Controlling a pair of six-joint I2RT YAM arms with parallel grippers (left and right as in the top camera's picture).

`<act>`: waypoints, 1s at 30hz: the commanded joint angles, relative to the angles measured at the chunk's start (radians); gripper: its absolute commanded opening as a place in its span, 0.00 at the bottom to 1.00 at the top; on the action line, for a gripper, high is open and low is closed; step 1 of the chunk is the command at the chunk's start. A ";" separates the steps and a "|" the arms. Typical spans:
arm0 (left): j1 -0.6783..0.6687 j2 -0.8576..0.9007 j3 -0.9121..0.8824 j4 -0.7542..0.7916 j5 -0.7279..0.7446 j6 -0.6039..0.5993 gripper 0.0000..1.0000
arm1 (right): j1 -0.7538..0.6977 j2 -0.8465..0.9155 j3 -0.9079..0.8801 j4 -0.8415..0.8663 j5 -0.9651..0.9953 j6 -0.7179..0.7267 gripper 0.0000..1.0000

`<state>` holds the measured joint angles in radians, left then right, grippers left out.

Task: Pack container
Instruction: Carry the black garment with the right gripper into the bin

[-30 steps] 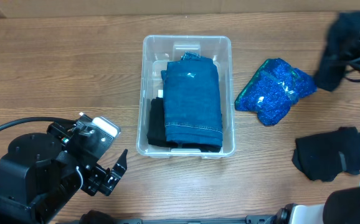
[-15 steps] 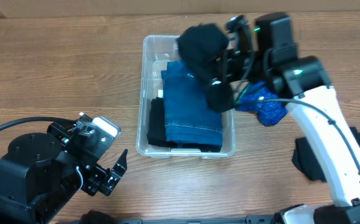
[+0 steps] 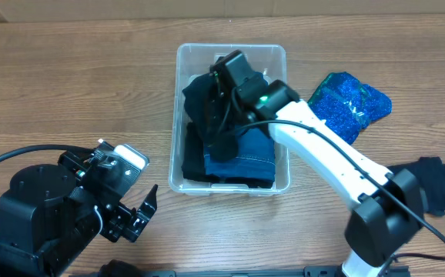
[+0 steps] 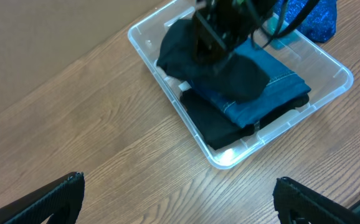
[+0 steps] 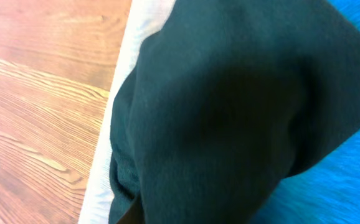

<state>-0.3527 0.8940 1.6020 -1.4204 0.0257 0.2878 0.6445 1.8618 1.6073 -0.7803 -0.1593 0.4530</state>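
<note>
The clear container (image 3: pixel 230 49) stands mid-table with folded blue jeans (image 3: pixel 255 152) on a black folded garment (image 3: pixel 192 160) inside. My right gripper (image 3: pixel 224 108) reaches down into the container's left half and holds a black garment (image 3: pixel 201 98) that drapes onto the jeans. In the right wrist view the black garment (image 5: pixel 230 112) fills the frame and hides the fingers, with the jeans (image 5: pixel 348 180) and the container rim (image 5: pixel 114 112) beside it. My left gripper (image 3: pixel 144 213) is open and empty over bare wood, left of and nearer than the container (image 4: pixel 149 46).
A sparkly blue bundle (image 3: pixel 351 104) lies right of the container. Another black garment (image 3: pixel 436 185) lies at the right edge. The right arm stretches across from the lower right. The left arm's base fills the lower left corner.
My right gripper has carried the black garment from the far right, across the sparkly bundle, and down into the container onto the jeans. The left arm has not moved.
</note>
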 commanded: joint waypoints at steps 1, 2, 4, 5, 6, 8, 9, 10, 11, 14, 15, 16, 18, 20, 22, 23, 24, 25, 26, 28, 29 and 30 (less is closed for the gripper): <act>0.006 0.000 -0.002 0.003 -0.007 -0.014 1.00 | 0.020 0.020 0.015 0.032 0.037 0.014 0.04; 0.006 0.000 -0.002 0.002 -0.007 -0.015 1.00 | 0.026 0.020 0.015 0.040 0.048 0.021 0.04; 0.006 0.000 -0.002 0.003 -0.007 -0.014 1.00 | 0.047 0.020 0.015 0.056 0.120 0.039 0.04; 0.006 0.000 -0.002 0.003 -0.007 -0.014 1.00 | 0.052 0.020 0.015 0.063 0.142 0.038 0.04; 0.006 0.000 -0.002 0.003 -0.007 -0.014 1.00 | 0.058 0.021 0.015 0.071 0.161 0.038 0.04; 0.006 0.000 -0.002 0.003 -0.007 -0.014 1.00 | 0.068 0.027 0.015 0.105 0.177 0.018 0.04; 0.006 0.000 -0.003 0.002 -0.007 -0.015 1.00 | 0.072 0.033 0.015 0.128 0.177 0.012 0.04; 0.006 0.001 -0.003 0.002 -0.007 -0.015 1.00 | 0.077 0.043 0.015 0.147 0.177 0.011 0.04; 0.006 0.001 -0.002 0.003 -0.007 -0.015 1.00 | 0.083 0.054 0.015 0.161 0.177 0.012 0.04; 0.006 0.001 -0.002 0.003 -0.007 -0.014 1.00 | 0.096 0.085 0.015 0.169 0.185 0.029 0.04; 0.006 0.001 -0.002 0.002 -0.007 -0.014 1.00 | 0.099 0.093 0.015 0.170 0.195 0.044 0.04; 0.006 0.000 -0.002 0.002 -0.007 -0.015 1.00 | 0.104 0.101 0.015 0.169 0.212 0.072 0.04; 0.006 0.001 -0.002 0.003 -0.007 -0.014 1.00 | 0.111 0.111 0.015 0.169 0.233 0.101 0.04; 0.006 0.001 -0.003 0.003 -0.006 -0.015 1.00 | 0.117 0.121 0.015 0.167 0.254 0.130 0.04; 0.006 0.001 -0.002 0.003 -0.007 -0.014 1.00 | 0.120 0.127 0.015 0.173 0.255 0.136 0.04; 0.006 0.001 -0.002 0.003 -0.007 -0.014 1.00 | 0.121 0.129 0.015 0.174 0.254 0.135 0.04; 0.006 0.001 -0.003 0.003 -0.007 -0.015 1.00 | 0.122 0.129 0.015 0.175 0.251 0.135 0.21; 0.006 0.001 -0.002 0.003 -0.007 -0.015 1.00 | 0.124 0.128 0.015 0.175 0.248 0.132 0.49; 0.006 0.001 -0.003 0.003 -0.007 -0.014 1.00 | 0.124 0.127 0.017 0.174 0.248 0.114 0.67; 0.006 0.001 -0.003 0.003 -0.007 -0.015 1.00 | 0.121 0.106 0.019 0.173 0.250 0.067 0.77; 0.006 0.001 -0.002 0.002 -0.007 -0.015 1.00 | 0.116 0.090 0.023 0.169 0.257 0.053 0.79; 0.006 0.001 -0.002 0.003 -0.007 -0.014 1.00 | 0.107 0.064 0.029 0.168 0.267 0.029 0.83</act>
<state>-0.3527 0.8940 1.6020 -1.4204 0.0257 0.2878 0.7609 1.9835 1.6073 -0.6147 0.0807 0.5442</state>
